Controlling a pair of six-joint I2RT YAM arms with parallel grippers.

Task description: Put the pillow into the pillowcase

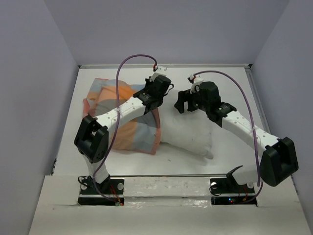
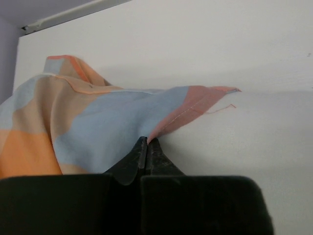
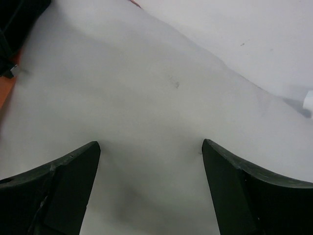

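The checked pillowcase (image 1: 122, 122) lies at the left middle of the table, partly under my left arm. The white pillow (image 1: 188, 134) lies to its right, with one end at the case's right edge. My left gripper (image 1: 166, 88) is shut on the pillowcase's pink-hemmed edge (image 2: 161, 128) and holds it raised beside the pillow (image 2: 244, 142); its jaws (image 2: 146, 143) stand pressed together on the fabric. My right gripper (image 1: 180, 104) is open just above the pillow's far end. In the right wrist view its gripper (image 3: 151, 147) has both fingers spread wide over the white pillow (image 3: 146, 83).
The white table (image 1: 230, 83) is walled at the back and both sides. A raised white ledge (image 1: 161, 183) runs along the near edge by the arm bases. My left arm's black wrist (image 3: 19, 19) is close to my right gripper. Purple cables arch over both arms.
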